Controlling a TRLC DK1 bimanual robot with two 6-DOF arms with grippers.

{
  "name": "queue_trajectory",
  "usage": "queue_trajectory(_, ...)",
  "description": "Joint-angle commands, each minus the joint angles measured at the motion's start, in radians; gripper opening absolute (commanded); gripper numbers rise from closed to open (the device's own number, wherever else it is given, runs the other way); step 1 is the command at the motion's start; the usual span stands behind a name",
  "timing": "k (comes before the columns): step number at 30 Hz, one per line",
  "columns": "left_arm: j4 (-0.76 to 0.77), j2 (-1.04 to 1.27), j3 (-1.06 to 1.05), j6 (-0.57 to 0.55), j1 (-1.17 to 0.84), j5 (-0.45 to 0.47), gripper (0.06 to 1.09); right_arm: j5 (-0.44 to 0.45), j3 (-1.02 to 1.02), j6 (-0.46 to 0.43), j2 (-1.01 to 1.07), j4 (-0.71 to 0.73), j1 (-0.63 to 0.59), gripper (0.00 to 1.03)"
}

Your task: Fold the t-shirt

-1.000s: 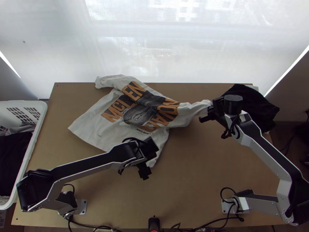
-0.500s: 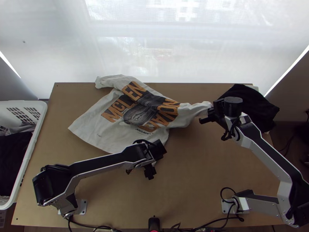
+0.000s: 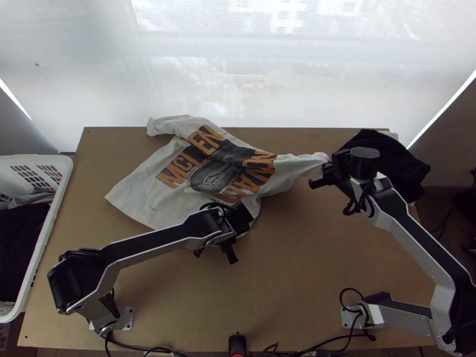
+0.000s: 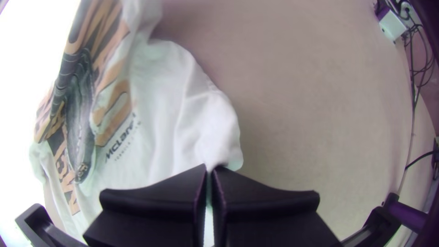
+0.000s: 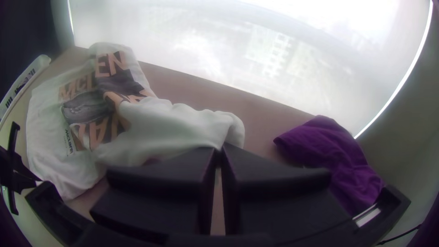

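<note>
Lying pinched in left tool (image 3: 235, 231) and right tool (image 3: 331, 168): the t-shirt (image 3: 143, 190).

Basket (image 3: 49, 223) partly beyond top view's edge

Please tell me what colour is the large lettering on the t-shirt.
Orange; the top view shows it best on the t-shirt.

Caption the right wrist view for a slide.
Black right gripper pinching a bunched part of a white, orange-printed t-shirt, near a dark cloth heap.
</note>
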Motion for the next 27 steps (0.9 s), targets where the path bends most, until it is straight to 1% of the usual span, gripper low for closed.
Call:
queue_trajectory(1, -0.043, -0.127, 0.035, 0.0, 0.1, 0.001, 0.09, 0.001, 0.047, -0.008, -0.033, -0.037, -0.004, 0.03)
queue_trajectory(7, -0.06, -0.308, 0.096, 0.02, 0.285, 0.0, 0.09, 0.001, 0.126, -0.034, -0.066, -0.114, -0.016, 0.03)
queue_trajectory(12, -0.076, -0.412, 0.179, 0.023, 0.419, 0.0, 0.09, 0.001, 0.21, -0.048, -0.096, -0.19, -0.025, 0.03)
queue_trajectory(23, -0.071, -0.581, 0.317, 0.022, 0.563, -0.033, 0.09, 0.002, 0.454, -0.082, -0.154, -0.362, -0.022, 0.03)
queue_trajectory(27, -0.028, -0.623, 0.36, 0.023, 0.63, -0.049, 0.09, 0.012, 0.56, -0.083, -0.175, -0.413, -0.008, 0.03)
